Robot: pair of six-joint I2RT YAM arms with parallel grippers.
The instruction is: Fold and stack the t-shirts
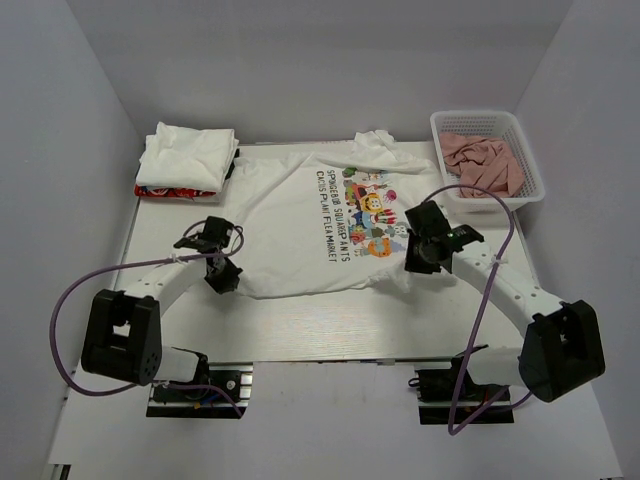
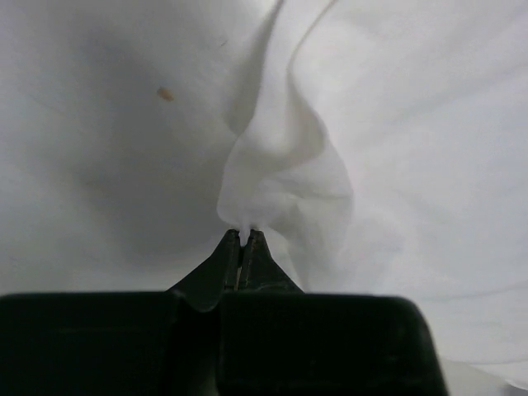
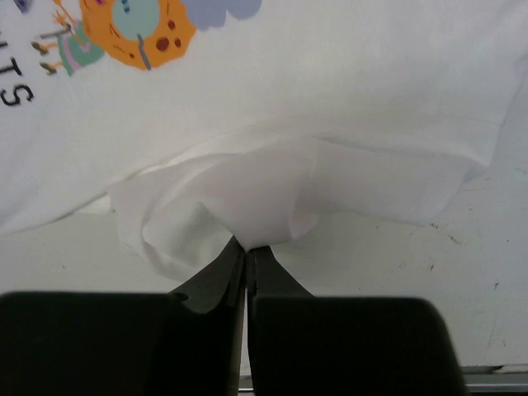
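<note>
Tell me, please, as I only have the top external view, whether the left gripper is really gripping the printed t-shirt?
Observer: Yes. In the left wrist view the left gripper is shut, with a raised peak of the printed t-shirt pinched at its tips.
Operator: Thank you. Is the right gripper holding cloth as well?
Observer: It is. The right wrist view shows the right gripper shut on a bunched fold at the shirt's edge, with bare table just beside it.
Operator: Is there anything on the fabric I should know about?
Observer: The left wrist view shows one brownish spot, but on the white table top, up and to the left of the pinch.
</note>
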